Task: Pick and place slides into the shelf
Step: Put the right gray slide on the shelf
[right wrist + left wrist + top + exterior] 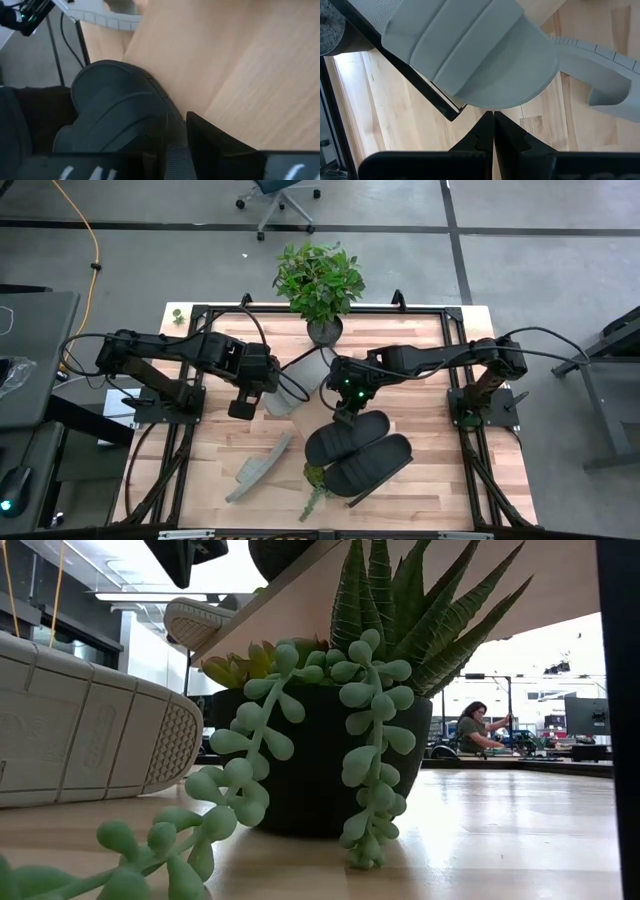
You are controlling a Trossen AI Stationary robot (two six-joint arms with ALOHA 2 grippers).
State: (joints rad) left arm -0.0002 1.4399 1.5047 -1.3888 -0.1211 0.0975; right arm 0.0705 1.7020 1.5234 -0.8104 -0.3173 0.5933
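One light grey slide (pixel 291 392) (pixel 470 50) lies on the shelf (pixel 420 86), a light-wood board with a dark edge that is raised above the table (pixel 300 600). My left gripper (pixel 244 408) (pixel 493 116) is shut, its tips at this slide's rounded end. A second grey slide (pixel 258 468) (pixel 600 70) lies on its side on the table. Two black slides (pixel 345 440) (pixel 375 464) sit side by side near the middle. My right gripper (pixel 345 412) (pixel 187 135) is at the long side of one black slide (pixel 115 115). My left gripper's shut fingertips (pixel 487 122) stand level against the rounded end (pixel 492 106) of the grey slide on the shelf; whether they touch it I cannot tell. My right gripper comes from above onto the black slide's sole edge (pixel 160 102) near the middle of its long side. One finger (pixel 215 137) shows outside that edge; the other shows dark over the slide.
A leafy potted plant (pixel 320 285) stands at the table's far edge. A small dark pot of succulents (pixel 315 478) (pixel 330 760) sits by the black slides, close to the low camera. Dark frame rails (pixel 300 310) border the tabletop. A person sits far off in the room.
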